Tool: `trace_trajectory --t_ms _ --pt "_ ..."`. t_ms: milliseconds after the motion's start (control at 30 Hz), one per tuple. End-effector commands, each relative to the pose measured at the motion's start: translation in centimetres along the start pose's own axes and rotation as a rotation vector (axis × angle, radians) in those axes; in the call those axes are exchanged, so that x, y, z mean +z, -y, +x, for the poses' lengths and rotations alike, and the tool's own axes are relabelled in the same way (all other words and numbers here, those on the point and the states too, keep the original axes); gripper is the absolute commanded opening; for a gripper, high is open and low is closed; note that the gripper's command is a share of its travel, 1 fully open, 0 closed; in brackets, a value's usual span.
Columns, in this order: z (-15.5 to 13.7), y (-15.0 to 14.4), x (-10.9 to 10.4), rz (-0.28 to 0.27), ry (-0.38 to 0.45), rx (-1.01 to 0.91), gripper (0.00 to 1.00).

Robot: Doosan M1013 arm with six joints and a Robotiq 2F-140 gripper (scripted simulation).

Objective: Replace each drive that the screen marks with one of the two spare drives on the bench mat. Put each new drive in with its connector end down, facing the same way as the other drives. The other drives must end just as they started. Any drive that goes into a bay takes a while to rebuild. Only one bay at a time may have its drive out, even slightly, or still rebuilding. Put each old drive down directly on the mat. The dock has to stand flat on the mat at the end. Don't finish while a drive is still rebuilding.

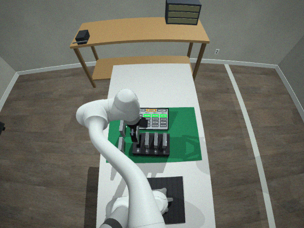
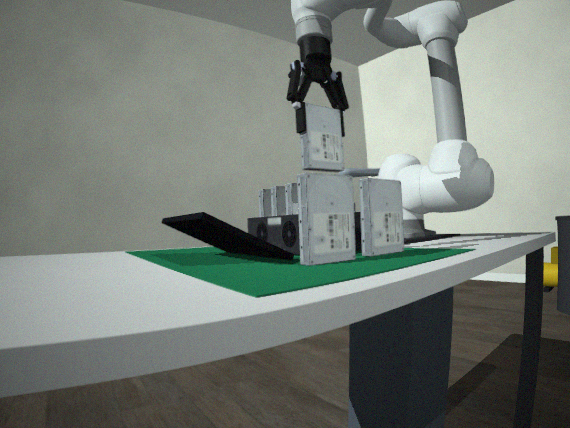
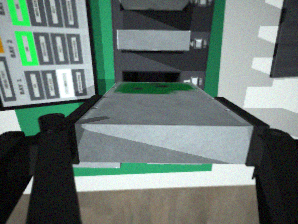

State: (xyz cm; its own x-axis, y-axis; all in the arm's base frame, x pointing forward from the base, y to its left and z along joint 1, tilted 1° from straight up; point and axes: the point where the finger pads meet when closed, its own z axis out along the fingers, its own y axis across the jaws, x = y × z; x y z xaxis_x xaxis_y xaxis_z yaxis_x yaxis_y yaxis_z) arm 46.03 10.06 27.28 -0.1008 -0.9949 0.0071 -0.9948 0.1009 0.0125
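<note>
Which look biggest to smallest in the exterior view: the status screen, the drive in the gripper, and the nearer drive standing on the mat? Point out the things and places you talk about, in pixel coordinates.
1. Status screen (image 1: 160, 123) (image 2: 220, 235) (image 3: 45, 50), or nearer standing drive (image 1: 122, 129) (image 2: 327, 220): too close to rank.
2. Gripped drive (image 1: 137, 133) (image 2: 324, 137) (image 3: 162, 142), clearly smallest.

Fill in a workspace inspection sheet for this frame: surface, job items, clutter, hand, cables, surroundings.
Surface: white bench with a green mat.
Job items: dock on the mat, three drives seated, one bay vacant; two drives standing on the mat beside it; tilted screen.
Clutter: nothing seen.
Hand: shut on a drive, raised above the mat.
Cables: nothing seen.
Surroundings: wooden table with drawer unit.
</note>
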Motion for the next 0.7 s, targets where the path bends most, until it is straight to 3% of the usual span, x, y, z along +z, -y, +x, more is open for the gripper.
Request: trace_trajectory --t_ms 0,667 --pt "0.0 0.0 0.1 0.0 0.001 0.0 0.1" --pt "0.0 0.1 2.0 0.0 0.001 0.0 0.1"
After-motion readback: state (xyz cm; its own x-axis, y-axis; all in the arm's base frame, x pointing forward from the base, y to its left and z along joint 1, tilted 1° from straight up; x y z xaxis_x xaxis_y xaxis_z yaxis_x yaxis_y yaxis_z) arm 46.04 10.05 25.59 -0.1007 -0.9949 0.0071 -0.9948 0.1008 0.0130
